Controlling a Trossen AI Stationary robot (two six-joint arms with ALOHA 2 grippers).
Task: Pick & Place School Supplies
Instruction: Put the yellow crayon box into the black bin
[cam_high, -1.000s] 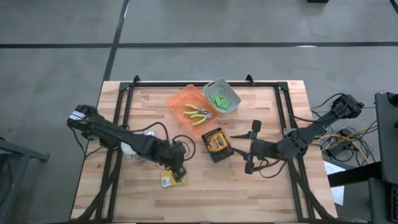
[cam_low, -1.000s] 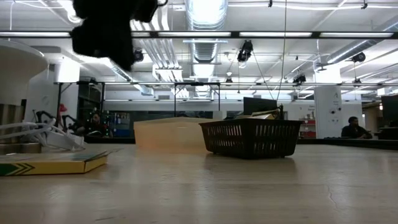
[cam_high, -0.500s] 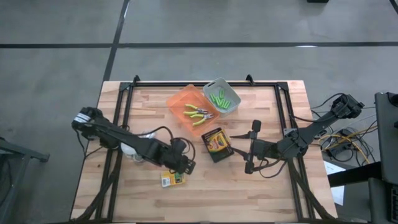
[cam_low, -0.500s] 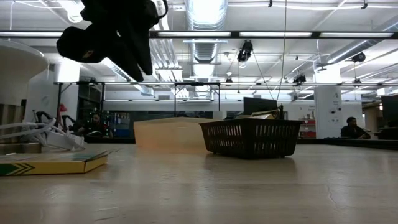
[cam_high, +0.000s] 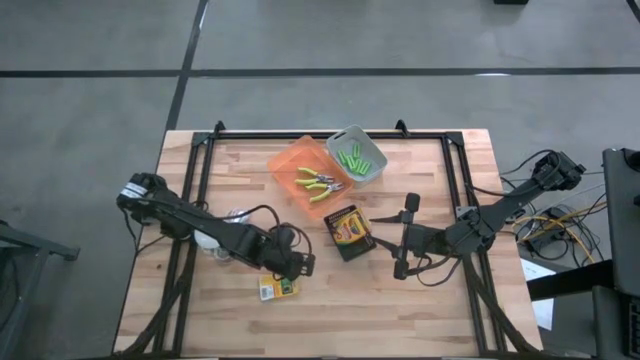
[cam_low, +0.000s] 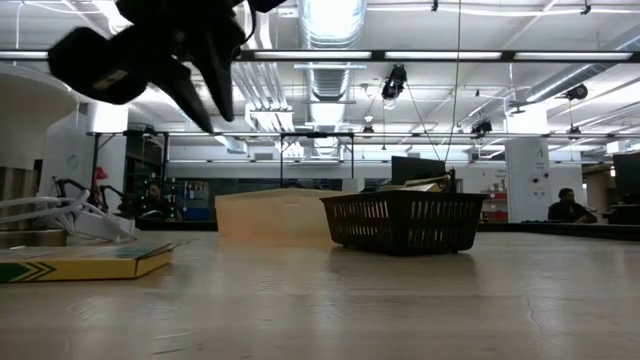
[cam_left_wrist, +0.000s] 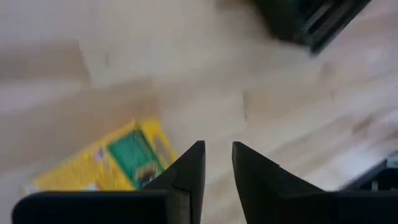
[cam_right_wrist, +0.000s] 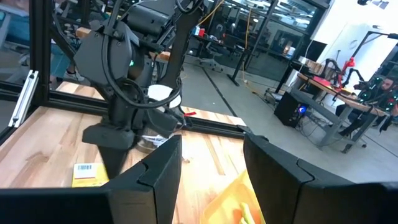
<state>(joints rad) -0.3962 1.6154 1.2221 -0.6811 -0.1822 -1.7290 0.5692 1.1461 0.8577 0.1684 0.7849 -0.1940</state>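
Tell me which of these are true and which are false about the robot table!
1. The plier-like tools lie in the orange bin. True.
2. The lime-green sticks lie loose on the wood. False: they are in the grey bin.
3. The left gripper is holding the small yellow-and-green box. False: its fingers have a narrow gap with nothing between them, and the box lies on the table beside it.
4. The right gripper is open and holds nothing. True.
5. The bigger dark printed box sits inside a bin. True: it lies in the black basket, between the other bins and the right gripper.
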